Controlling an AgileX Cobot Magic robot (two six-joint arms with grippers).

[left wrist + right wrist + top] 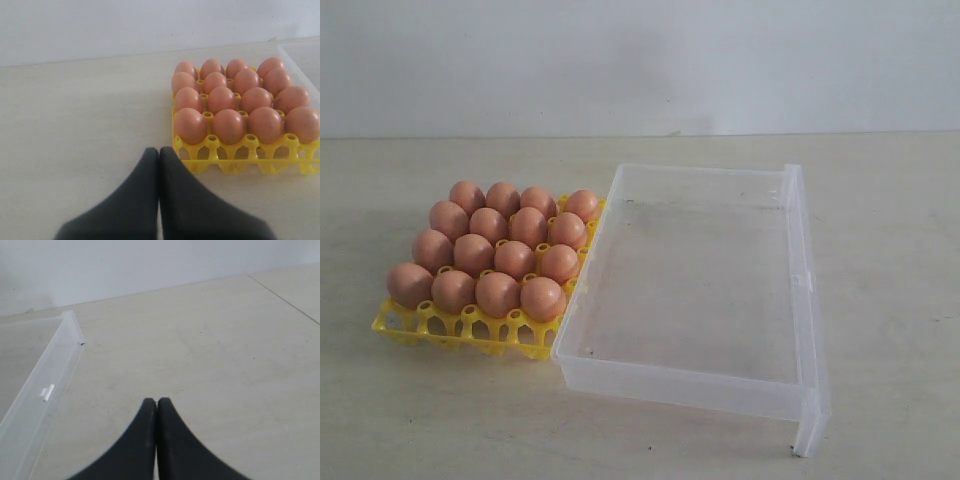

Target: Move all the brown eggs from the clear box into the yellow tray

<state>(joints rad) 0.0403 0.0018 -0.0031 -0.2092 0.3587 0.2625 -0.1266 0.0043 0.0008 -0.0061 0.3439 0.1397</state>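
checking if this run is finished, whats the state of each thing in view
brown eggs: sixteen, all seated in tray cups
yellow tray: every cup filled
clear box: upright, no eggs inside
left gripper: shut, holding nothing
right gripper: shut, holding nothing

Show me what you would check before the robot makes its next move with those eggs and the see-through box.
1. No eggs left in the clear box: ok, none show in it.
2. All brown eggs seated in the yellow tray: ok, four rows of four, every cup filled.
3. Is the left gripper shut and holding nothing: ok.
4. Is the right gripper shut and holding nothing: ok.
5. Both grippers apart from tray and box: ok, neither touches them.
6. Eggs free of cracks underneath: cannot tell, the undersides are hidden.
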